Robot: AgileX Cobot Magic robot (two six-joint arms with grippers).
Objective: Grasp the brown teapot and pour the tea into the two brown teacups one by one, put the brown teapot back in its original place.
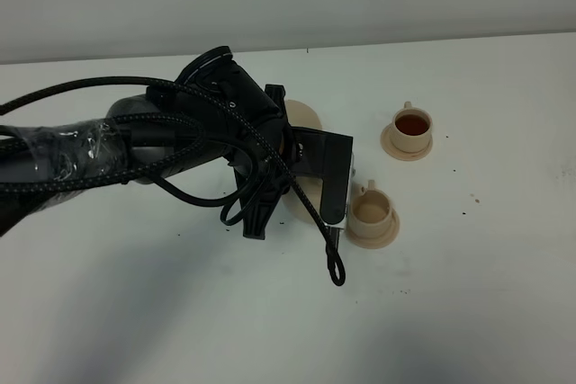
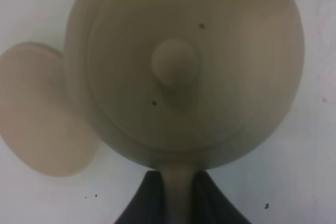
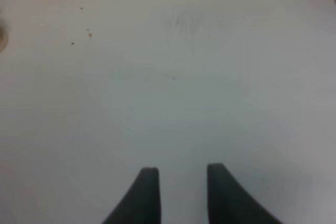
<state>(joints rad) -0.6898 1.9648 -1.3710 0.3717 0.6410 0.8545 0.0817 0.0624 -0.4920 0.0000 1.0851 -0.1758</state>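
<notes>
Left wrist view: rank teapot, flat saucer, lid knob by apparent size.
1. teapot: fills most of the frame. It sits nearest the camera, so its lead is exaggerated.
2. flat saucer: partly hidden behind the teapot, and farther away.
3. lid knob: clearly the smallest.

Matte black all along the left arm [image 1: 171, 128], with crinkled clear film [image 1: 67, 155] wrapped round the rear link. Carries braided black cables [image 1: 117, 81] looping over a round housing [image 1: 216, 65] edged with faint white ticks. Ends in a boxy black wrist block [image 1: 322, 161] with a pale metal strip. Shows two dark, tapered, curved fingers [image 3: 147, 195] on the right gripper [image 3: 181, 174].
</notes>
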